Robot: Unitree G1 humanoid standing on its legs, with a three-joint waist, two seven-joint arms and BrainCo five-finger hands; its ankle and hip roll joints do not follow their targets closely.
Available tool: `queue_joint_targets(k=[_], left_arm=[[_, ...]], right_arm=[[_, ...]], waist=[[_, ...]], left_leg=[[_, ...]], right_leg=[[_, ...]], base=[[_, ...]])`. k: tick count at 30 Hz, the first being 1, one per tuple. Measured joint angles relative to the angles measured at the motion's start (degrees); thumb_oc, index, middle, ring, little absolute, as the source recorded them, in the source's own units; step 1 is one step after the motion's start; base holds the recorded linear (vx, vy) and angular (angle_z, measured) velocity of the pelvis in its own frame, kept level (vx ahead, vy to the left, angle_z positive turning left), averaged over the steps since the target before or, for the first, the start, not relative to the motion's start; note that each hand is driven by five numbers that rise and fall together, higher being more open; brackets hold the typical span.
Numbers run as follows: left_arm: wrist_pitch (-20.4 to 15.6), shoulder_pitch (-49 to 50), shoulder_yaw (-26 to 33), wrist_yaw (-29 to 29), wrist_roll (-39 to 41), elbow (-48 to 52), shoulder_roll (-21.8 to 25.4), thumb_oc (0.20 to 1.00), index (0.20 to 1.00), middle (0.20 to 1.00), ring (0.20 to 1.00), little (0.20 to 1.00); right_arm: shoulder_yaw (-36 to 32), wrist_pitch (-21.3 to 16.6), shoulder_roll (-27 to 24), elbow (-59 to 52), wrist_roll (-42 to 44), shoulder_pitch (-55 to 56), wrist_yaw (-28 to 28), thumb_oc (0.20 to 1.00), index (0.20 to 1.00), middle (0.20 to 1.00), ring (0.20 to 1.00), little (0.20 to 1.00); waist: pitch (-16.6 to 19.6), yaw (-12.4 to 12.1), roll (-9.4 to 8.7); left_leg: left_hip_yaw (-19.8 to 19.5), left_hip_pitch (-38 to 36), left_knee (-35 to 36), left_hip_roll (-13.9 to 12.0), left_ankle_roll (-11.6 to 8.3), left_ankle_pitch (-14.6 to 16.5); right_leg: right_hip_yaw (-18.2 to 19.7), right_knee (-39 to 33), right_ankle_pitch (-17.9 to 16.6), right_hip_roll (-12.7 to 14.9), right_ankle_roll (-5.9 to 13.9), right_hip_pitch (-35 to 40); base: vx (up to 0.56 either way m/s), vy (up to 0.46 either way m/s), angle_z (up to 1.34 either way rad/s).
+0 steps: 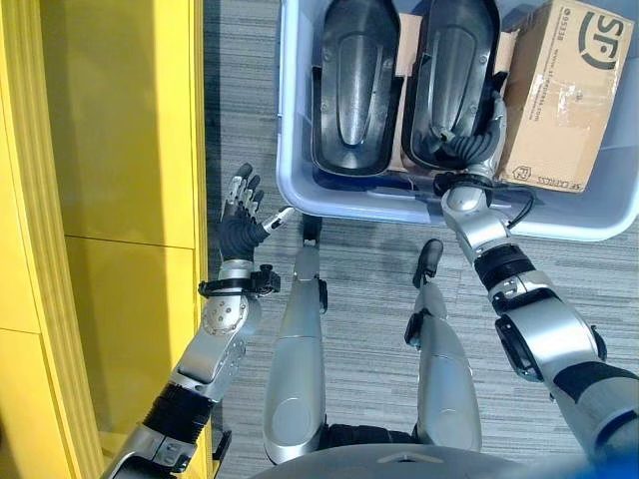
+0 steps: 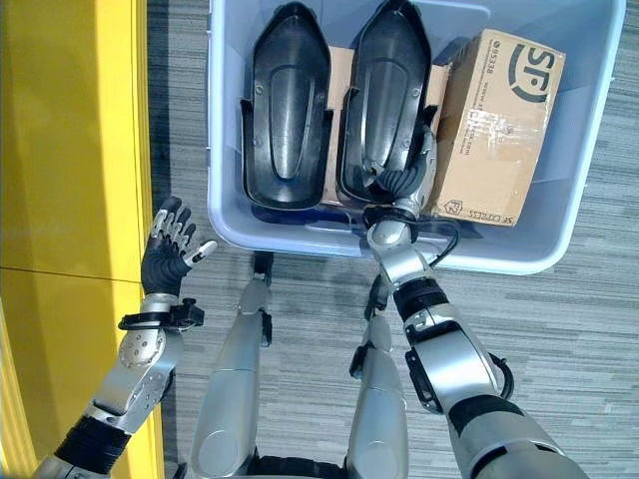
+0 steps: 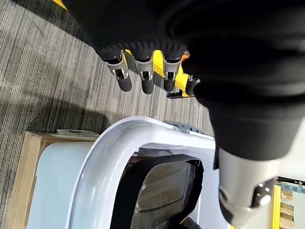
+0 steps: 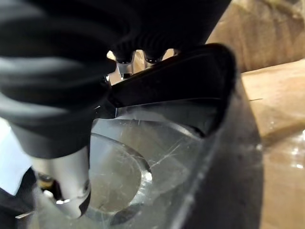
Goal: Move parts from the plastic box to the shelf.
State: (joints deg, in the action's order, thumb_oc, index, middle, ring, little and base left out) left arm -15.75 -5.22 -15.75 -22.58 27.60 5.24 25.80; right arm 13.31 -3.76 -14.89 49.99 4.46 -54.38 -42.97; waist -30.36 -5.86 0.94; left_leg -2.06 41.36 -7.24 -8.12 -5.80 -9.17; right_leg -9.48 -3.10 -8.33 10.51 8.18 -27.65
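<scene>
A pale blue plastic box (image 1: 297,185) stands on the floor ahead of me. Inside it lie two black moulded parts side by side, the left one (image 1: 356,85) untouched. My right hand (image 2: 407,178) reaches over the near wall onto the near end of the right black part (image 1: 454,60). In the right wrist view that part's rim (image 4: 190,81) runs between the thumb (image 4: 66,186) and the fingers, which are still open. Held up in the air, my left hand (image 1: 240,213) is open with spread fingers (image 3: 143,81), between the box and the yellow shelf (image 1: 110,150).
A brown cardboard carton (image 1: 569,90) fills the right end of the box, close beside the right hand. The yellow shelf unit runs along the whole left side. Grey striped carpet (image 1: 379,259) lies between the box and me.
</scene>
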Motion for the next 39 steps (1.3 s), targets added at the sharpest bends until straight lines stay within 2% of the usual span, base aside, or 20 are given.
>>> queue_joint_targets(k=[18, 21, 25, 29, 39], left_arm=[[-0.18, -0.52, -0.03, -0.15, 0.02, 0.00, 0.00, 1.000, 1.000, 1.000, 1.000, 1.000], [-0.20, -0.55, -0.02, -0.22, 0.01, 0.00, 0.00, 1.000, 1.000, 1.000, 1.000, 1.000], [-0.16, -0.50, 0.10, -0.32, -0.04, -0.05, -0.08, 1.000, 1.000, 1.000, 1.000, 1.000], [-0.20, -0.62, 0.08, -0.29, -0.08, -0.01, -0.08, 1.000, 1.000, 1.000, 1.000, 1.000], [-0.16, -0.52, 0.18, -0.32, -0.16, 0.02, -0.08, 1.000, 1.000, 1.000, 1.000, 1.000]], right_arm=[[0.19, -0.74, -1.09, -4.39, 0.84, 0.83, -0.49, 1.000, 1.000, 1.000, 1.000, 1.000], [0.12, 0.09, -1.16, -7.81, 0.84, 2.13, -0.42, 1.000, 1.000, 1.000, 1.000, 1.000], [-0.09, -0.08, -1.46, -21.02, -0.69, 8.91, 0.23, 1.000, 1.000, 1.000, 1.000, 1.000], [0.25, -0.42, -0.88, -21.78, -1.88, 9.99, 0.62, 1.000, 1.000, 1.000, 1.000, 1.000], [-1.53, -1.82, -0.77, -32.58, -3.07, 15.62, 1.30, 1.000, 1.000, 1.000, 1.000, 1.000]], waist=[[0.04, -0.01, 0.07], [0.03, -0.06, 0.08], [0.03, -0.01, 0.08], [0.03, 0.27, 0.08], [0.00, 0.76, 0.02]], left_leg=[[0.00, 1.76, -0.91, 0.19, 0.02, 0.00], [0.01, 1.77, -0.91, 0.20, 0.04, -0.01], [0.00, 1.80, -0.90, 0.20, 0.05, -0.02], [0.04, 1.76, -0.91, 0.21, 0.08, 0.00], [0.05, 1.78, -0.91, 0.26, 0.11, 0.03]], right_leg=[[0.07, 0.80, 0.02, 0.23, -0.03, -1.63], [0.08, 0.83, 0.02, 0.24, -0.02, -1.68], [0.05, 1.03, 0.14, 0.24, 0.12, -1.77], [0.07, 1.18, 0.20, 0.28, 0.13, -1.80], [0.06, 1.24, 0.23, 0.34, 0.16, -1.81]], base=[[0.00, 0.000, 0.00], [0.00, 0.000, 0.00], [0.00, 0.000, 0.00], [0.00, 0.000, 0.00], [0.00, 0.000, 0.00]])
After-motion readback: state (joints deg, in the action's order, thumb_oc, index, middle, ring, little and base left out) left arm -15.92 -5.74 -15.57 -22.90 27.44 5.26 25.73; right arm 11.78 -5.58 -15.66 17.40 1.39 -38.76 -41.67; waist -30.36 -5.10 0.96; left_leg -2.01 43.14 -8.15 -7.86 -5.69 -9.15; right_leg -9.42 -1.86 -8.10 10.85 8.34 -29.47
